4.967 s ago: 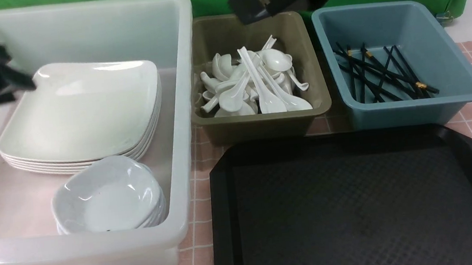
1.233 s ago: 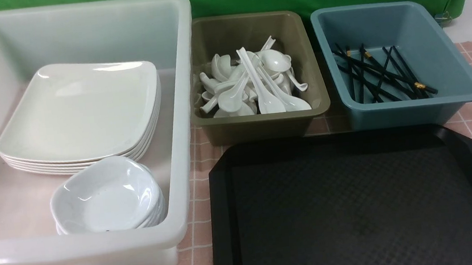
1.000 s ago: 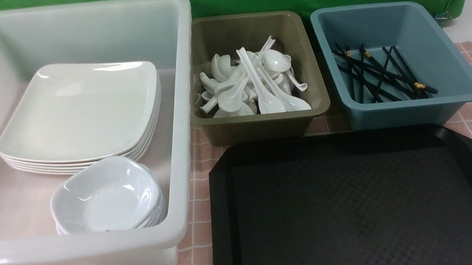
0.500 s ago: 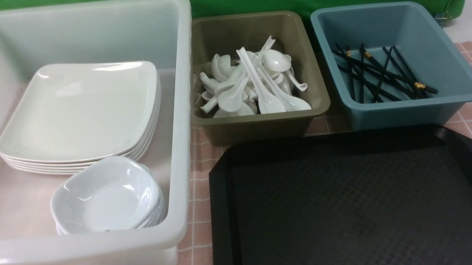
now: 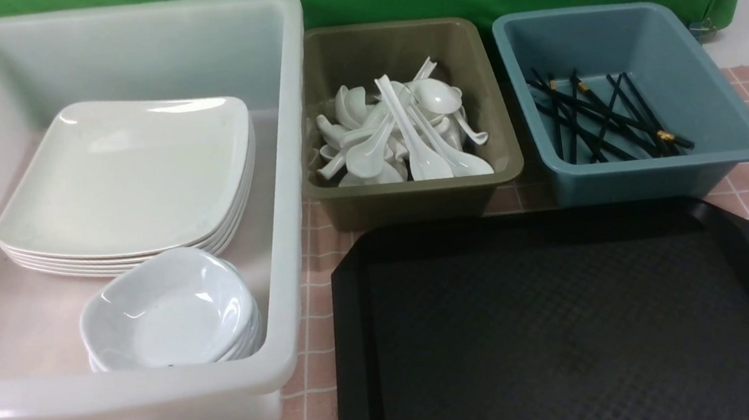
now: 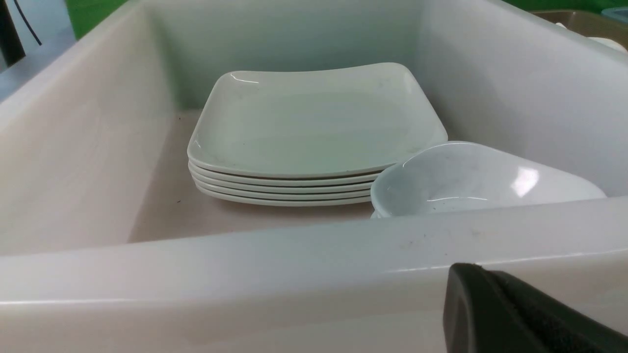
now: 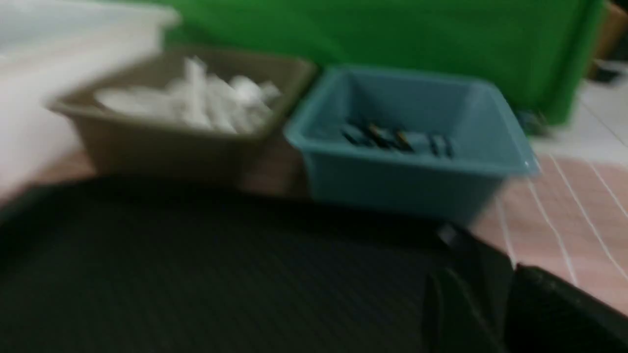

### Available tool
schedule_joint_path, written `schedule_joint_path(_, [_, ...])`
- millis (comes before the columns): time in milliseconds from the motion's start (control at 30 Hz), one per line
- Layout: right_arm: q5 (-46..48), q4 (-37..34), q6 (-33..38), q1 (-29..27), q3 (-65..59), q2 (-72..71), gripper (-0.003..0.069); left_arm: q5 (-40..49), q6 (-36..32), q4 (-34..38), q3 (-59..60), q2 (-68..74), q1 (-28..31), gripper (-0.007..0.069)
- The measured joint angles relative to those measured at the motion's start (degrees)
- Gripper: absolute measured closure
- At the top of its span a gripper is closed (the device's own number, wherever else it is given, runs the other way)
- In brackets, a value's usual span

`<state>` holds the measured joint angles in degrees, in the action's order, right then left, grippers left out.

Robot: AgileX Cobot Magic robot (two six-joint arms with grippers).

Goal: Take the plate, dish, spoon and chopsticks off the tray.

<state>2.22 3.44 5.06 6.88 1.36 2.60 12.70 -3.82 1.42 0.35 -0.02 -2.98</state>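
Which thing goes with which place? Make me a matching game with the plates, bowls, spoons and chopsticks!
1. plates
2. bowls
3. spoons
4. chopsticks

A. in the blue tub
B. stacked flat, farther back in the white tub
C. in the olive tub
D. in the white tub's near right part

Pairs: 1-B, 2-D, 3-C, 4-A

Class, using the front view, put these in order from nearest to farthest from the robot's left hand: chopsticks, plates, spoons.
1. Plates: in the white tub, on the robot's left.
2. Spoons: in the brown bin, middle.
3. Chopsticks: in the blue bin, on the right.
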Motion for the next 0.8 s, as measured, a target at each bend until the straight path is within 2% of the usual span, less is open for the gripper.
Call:
schedule_joint_path(167, [7.1,-0.1,-1.6,-4.2,-0.9,-1.7,0.0419,0.0,0.0,0.0,0.0,0.0,0.0,0.0619])
schedule_joint_path(800, [8.0,-0.2,-1.6,-4.4,-0.7,-1.7,0.0419,0.3,0.0,-0.1,0.0,0.0,0.0,0.0619])
